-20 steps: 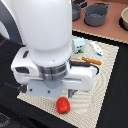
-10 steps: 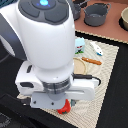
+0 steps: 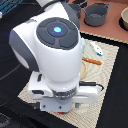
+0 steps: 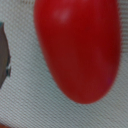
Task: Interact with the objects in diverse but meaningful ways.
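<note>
Red tomato point(image 4: 77, 47) lies directly under the lowered arm point(image 3: 57, 47); gripper open.

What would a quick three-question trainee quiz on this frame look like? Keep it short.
1. True or false: the red tomato fills most of the wrist view.
2. Multiple choice: in the exterior view, the grey pot stands (A) on the woven mat, (B) off the mat, beyond its far edge, (C) under the arm.
3. Short answer: can you tell whether the end effector is open or shut?

Key
1. True; it lies on the woven mat, close below the camera.
2. B.
3. Yes; it is open.
</note>
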{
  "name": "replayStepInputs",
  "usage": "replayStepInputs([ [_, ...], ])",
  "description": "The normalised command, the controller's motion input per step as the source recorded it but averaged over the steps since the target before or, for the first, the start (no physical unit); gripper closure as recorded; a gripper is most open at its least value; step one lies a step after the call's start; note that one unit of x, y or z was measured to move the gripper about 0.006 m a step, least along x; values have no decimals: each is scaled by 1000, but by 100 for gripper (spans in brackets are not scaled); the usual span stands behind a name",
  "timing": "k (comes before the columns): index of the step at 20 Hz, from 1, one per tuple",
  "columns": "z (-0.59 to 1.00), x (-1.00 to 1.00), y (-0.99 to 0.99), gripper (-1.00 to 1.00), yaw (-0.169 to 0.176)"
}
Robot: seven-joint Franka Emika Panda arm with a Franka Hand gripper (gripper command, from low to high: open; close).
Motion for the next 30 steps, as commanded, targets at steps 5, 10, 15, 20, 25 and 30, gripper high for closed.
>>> replayStepInputs([
  [5,-70,400,8,100,6],
  [10,255,458,19,100,0],
  [15,122,269,0,100,0],
  [20,513,262,71,100,1],
  [25,1000,93,639,100,21],
  [30,947,-82,806,100,54],
])
